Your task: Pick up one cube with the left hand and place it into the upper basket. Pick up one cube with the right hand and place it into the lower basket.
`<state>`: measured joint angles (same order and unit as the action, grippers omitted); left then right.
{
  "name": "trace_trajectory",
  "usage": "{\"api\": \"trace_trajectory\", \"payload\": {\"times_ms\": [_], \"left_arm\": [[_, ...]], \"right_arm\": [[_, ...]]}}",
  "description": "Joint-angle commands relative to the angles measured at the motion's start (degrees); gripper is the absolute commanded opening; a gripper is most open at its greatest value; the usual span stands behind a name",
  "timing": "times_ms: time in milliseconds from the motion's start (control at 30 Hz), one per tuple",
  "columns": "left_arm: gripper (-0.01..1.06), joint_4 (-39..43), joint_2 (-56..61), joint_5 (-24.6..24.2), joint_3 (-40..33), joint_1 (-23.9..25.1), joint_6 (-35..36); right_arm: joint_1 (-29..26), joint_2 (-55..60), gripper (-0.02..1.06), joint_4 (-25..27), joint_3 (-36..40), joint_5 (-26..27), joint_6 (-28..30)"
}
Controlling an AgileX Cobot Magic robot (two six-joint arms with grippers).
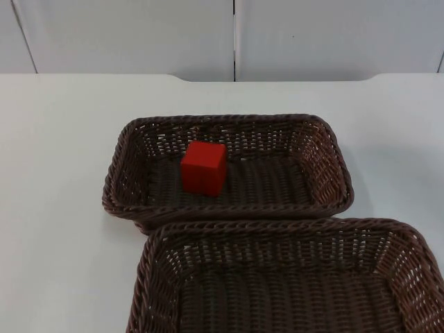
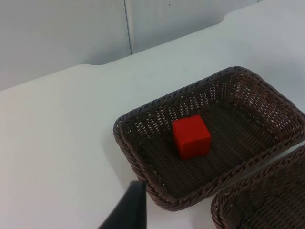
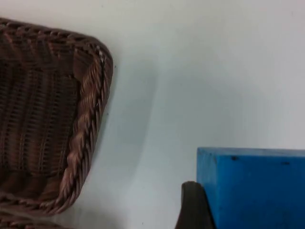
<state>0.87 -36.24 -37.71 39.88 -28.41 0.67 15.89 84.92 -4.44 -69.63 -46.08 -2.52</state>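
Blue cube (image 3: 252, 188) sits against my right gripper (image 3: 193, 205), grip unclear; center fingers squarely before lifting toward lower basket (image 1: 291, 239).

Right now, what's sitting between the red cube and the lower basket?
Only the upper basket's near wall; the top view shows the red cube inside it, and the lower basket butts against that wall.
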Motion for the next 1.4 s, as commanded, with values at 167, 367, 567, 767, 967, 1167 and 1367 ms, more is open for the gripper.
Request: {"api": "trace_trajectory", "payload": {"times_ms": [167,367,567,767,967,1167,1367], "left_arm": [[1.05,-0.04,0.22,0.32,-0.23,-0.18,0.35],[1.05,-0.15,0.22,0.32,-0.23,-0.18,0.35],[1.05,-0.25,0.22,0.32,-0.23,-0.18,0.35],[1.05,-0.39,0.22,0.32,-0.23,-0.18,0.35],[1.05,-0.39,0.22,0.32,-0.23,-0.18,0.35],[1.05,-0.39,0.22,0.32,-0.23,-0.18,0.35],[1.05,-0.53,0.22,0.32,-0.23,-0.18,0.35]], "right_arm": [[0.14,-5.96,0.00,0.75,5.42,0.83,0.44],[0.14,-10.70,0.00,1.35,10.36,0.83,0.44],[0.14,-13.54,0.00,1.61,12.53,-0.25,0.44],[0.80,-13.54,0.00,1.61,12.53,-1.58,0.61],[7.84,-13.54,0.00,1.61,12.62,-1.00,1.77],[13.42,-13.18,0.00,1.61,12.62,-0.61,1.77],[20.62,-12.96,0.00,1.61,12.62,-0.75,2.14]]}}
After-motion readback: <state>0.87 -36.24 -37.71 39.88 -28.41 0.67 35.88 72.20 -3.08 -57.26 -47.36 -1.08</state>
